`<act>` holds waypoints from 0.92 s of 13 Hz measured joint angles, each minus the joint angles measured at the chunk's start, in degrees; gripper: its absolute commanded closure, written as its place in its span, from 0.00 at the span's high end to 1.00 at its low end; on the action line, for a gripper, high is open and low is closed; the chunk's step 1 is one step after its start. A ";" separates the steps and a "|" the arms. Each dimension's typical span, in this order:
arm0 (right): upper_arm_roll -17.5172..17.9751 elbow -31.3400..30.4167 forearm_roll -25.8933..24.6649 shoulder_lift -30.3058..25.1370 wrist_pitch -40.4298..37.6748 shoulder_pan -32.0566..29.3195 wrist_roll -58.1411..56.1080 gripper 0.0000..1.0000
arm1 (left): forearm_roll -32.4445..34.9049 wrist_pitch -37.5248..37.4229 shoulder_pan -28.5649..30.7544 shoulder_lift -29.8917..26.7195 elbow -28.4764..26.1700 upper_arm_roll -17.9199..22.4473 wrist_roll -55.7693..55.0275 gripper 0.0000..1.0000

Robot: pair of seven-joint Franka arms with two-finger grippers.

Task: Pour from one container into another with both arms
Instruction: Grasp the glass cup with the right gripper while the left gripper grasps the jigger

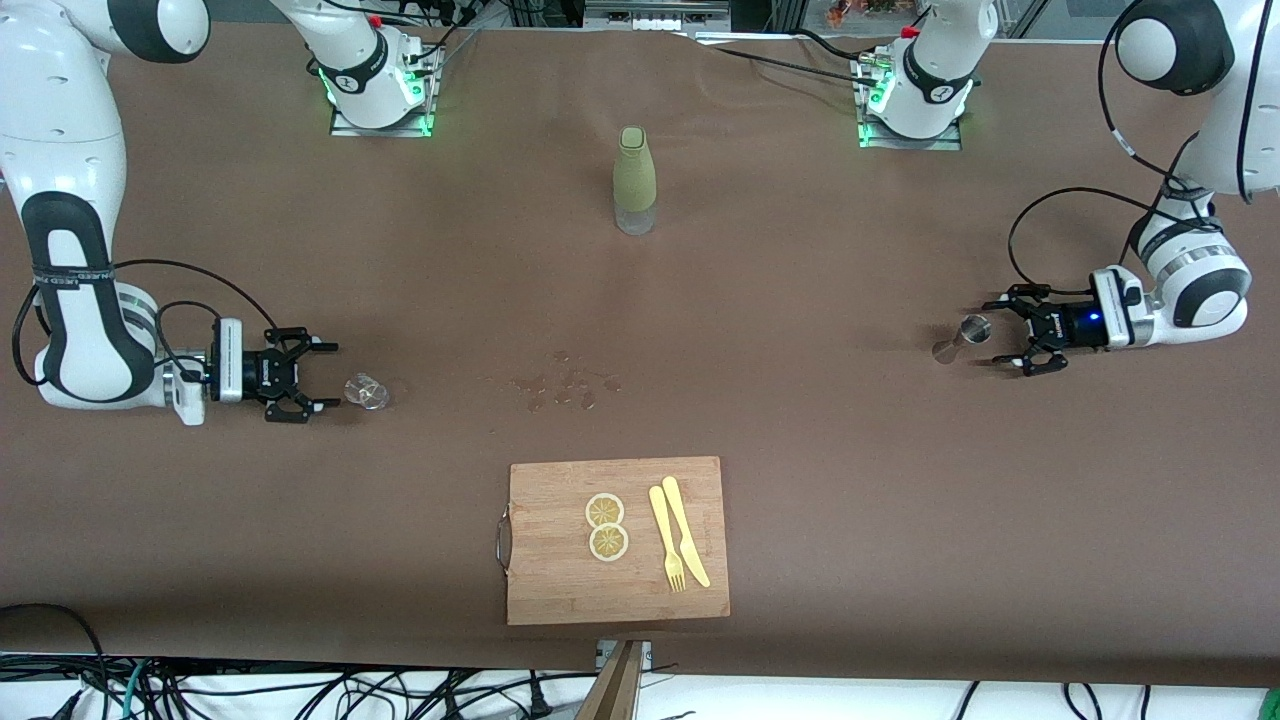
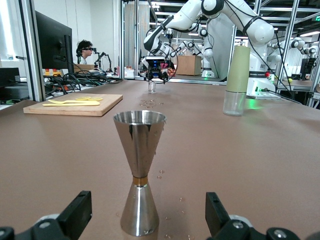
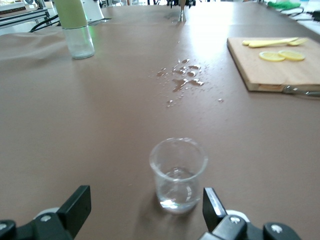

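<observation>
A: At 9 o'clock of the table, our right gripper sits low w/ jaws spread, glass cup just ahead, not held.
B: Thin glass; if we close off-centre it skids or tips.
A: At 3 o'clock, left gripper also spread, jigger upright by its tips.
B: Narrow base. We nudge it, it topples.

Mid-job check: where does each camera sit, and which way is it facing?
Front view: high across the table, facing both arms; jigger by the open left pincer, glass cup by the open right pincer.
Left wrist view: low, facing the jigger; own fingers show.
Right wrist view: low, facing the glass cup; own fingers show.
Shared: green bottle, cutting board.
</observation>
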 measured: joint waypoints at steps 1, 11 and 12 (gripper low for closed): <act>0.32 1.20 0.83 1.14 -0.11 0.00 -0.47 0.99 | -0.54 0.04 -0.45 0.58 0.00 -0.06 0.15 1.00; 2.36 4.51 4.30 5.87 -0.51 0.25 -2.36 0.99 | -1.30 0.24 -2.02 1.41 0.02 -2.06 0.42 1.00; 2.41 4.51 4.85 6.02 -0.66 0.37 -2.90 0.99 | -1.30 0.24 -2.03 1.41 0.02 -2.06 0.43 1.00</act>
